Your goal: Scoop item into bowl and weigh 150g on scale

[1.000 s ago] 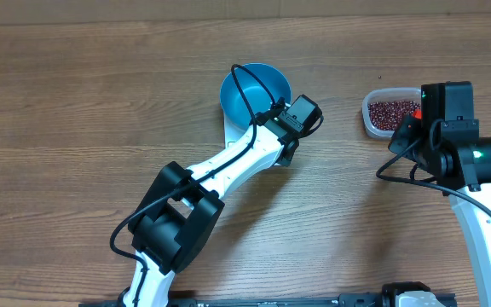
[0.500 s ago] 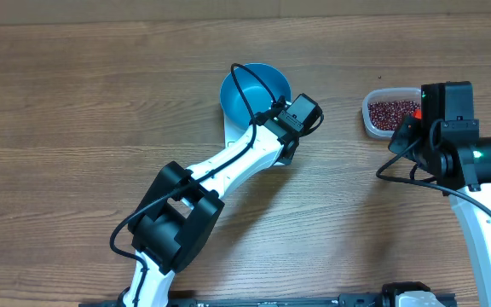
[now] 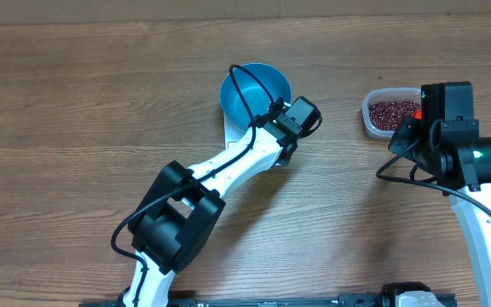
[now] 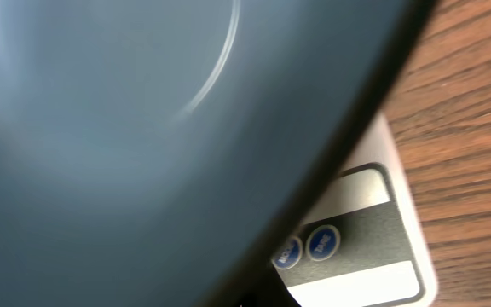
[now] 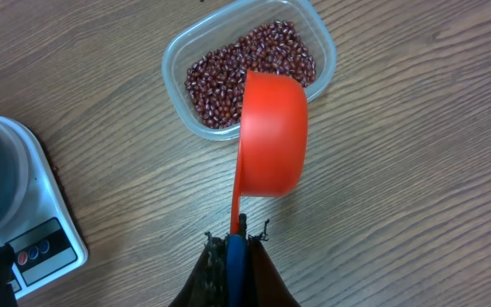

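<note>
A round, deep, light blue bowl [image 3: 256,92] sits on a small flat white kitchen scale [image 5: 37,243] in the middle of a brown wooden tabletop [image 3: 75,102]. The left arm [image 3: 245,158] reaches to the bowl's rim. Its tool is hidden under the wrist and clenched. The right tool [image 5: 235,247] is clamped on the handle of an orange-red plastic scoop [image 5: 271,132]. The scoop's cup hangs over the near rim of a clear plastic tub [image 5: 324,47], well apart from the bowl, which holds small dark red-brown beans [image 5: 250,60].
</note>
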Robot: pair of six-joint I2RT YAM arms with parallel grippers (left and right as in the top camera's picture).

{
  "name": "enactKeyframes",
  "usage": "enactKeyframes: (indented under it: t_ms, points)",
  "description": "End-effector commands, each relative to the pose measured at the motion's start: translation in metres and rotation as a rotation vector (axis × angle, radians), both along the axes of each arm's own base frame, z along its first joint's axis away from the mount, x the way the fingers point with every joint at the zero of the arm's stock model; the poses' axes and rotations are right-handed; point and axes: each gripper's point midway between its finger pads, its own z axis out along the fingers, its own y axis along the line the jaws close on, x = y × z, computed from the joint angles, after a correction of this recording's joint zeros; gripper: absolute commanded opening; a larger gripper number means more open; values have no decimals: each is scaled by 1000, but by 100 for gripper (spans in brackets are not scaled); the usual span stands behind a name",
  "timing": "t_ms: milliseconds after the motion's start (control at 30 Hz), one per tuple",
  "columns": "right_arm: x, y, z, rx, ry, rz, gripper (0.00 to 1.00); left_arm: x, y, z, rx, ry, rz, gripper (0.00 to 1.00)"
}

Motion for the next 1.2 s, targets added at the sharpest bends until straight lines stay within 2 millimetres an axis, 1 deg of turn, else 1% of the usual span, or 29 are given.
enactKeyframes:
  t_ms: [0,333,500,767,900,1167]
  points:
    - [5,-1,11,1,-34,-5,3,1,9,-8,44,-1,-2,4]
    - [4,-1,11,0,-31,-5,4,-2,10,-10,45,19,-7,4]
    - [4,-1,11,0,-31,-5,4,-8,2,-14,19,63,-66,4]
    - [4,-1,11,1,-30,-5,4,-9,2,-15,21,65,-65,4]
    - [4,-1,11,1,-30,-5,3,-6,1,-15,13,50,-64,4]
    - [2,-1,9,0,-20,-5,4,-8,4,-18,17,57,-57,4]
